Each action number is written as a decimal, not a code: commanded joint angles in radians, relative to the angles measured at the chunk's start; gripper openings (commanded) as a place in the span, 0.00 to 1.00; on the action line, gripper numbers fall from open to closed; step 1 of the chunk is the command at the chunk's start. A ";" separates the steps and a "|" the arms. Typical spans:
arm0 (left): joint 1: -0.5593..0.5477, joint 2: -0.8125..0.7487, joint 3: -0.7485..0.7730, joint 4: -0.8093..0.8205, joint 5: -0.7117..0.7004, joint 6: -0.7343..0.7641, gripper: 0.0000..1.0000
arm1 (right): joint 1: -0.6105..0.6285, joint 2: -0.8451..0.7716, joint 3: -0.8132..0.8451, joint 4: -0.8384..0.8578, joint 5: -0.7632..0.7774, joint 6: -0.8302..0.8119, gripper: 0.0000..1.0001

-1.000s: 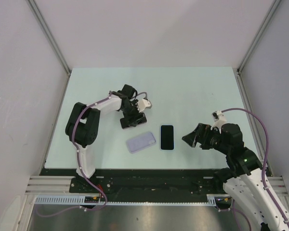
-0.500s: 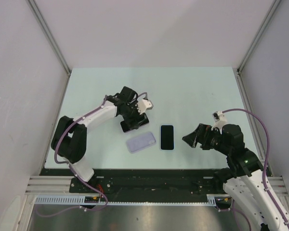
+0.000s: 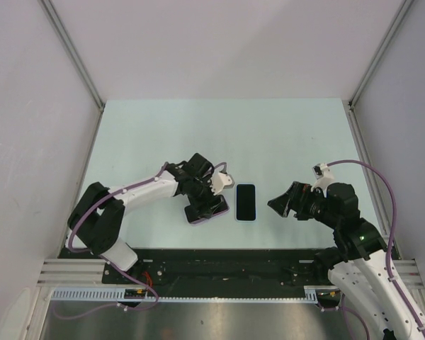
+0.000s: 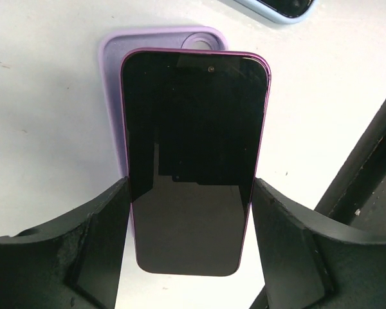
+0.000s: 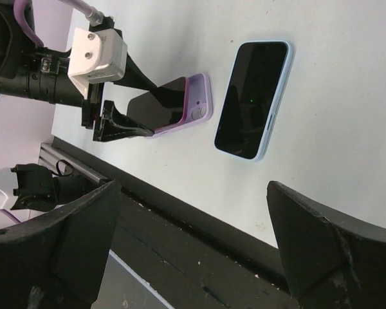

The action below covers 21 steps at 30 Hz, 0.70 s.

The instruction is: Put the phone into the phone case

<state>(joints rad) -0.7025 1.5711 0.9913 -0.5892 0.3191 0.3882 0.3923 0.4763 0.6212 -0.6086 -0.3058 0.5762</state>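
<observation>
The phone (image 4: 193, 161), black-screened with a magenta rim, sits between the pads of my left gripper (image 4: 190, 212), which is shut on its long sides. It hangs just over the lilac phone case (image 4: 112, 96), shifted slightly right, so the case's left edge and camera-hole end still show. In the top view the left gripper (image 3: 207, 202) covers most of the case (image 3: 214, 217). The right wrist view shows the phone (image 5: 157, 106) tilted above the case (image 5: 199, 103); I cannot tell whether they touch. My right gripper (image 3: 280, 202) hovers open and empty to the right.
A second phone in a light blue case (image 3: 246, 202) lies screen up just right of the lilac case, also seen in the right wrist view (image 5: 254, 100). The black front rail (image 3: 219, 256) runs along the table's near edge. White walls enclose the table.
The left arm has carried the phone from further back toward the near edge and right, ending over the lilac case. The right arm has not moved.
</observation>
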 commanded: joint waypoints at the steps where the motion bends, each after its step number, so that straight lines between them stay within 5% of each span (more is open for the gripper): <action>1: -0.006 0.020 0.010 0.052 -0.011 -0.080 0.58 | -0.001 -0.015 0.003 0.036 -0.018 0.013 1.00; 15: -0.018 0.127 0.017 0.109 -0.078 -0.132 0.71 | -0.001 -0.065 -0.006 0.001 0.007 0.017 1.00; 18: -0.022 0.112 0.021 0.108 -0.106 -0.138 0.79 | -0.001 -0.071 -0.006 0.006 0.005 0.016 1.00; 19: -0.022 0.106 0.024 0.100 -0.113 -0.140 1.00 | -0.001 -0.068 -0.008 0.012 0.004 0.014 1.00; 21: -0.022 0.080 0.032 0.092 -0.117 -0.138 1.00 | -0.001 -0.064 -0.008 0.018 -0.003 0.014 1.00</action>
<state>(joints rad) -0.7238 1.6821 0.9974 -0.5060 0.2653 0.2787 0.3920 0.4145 0.6189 -0.6144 -0.3038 0.5873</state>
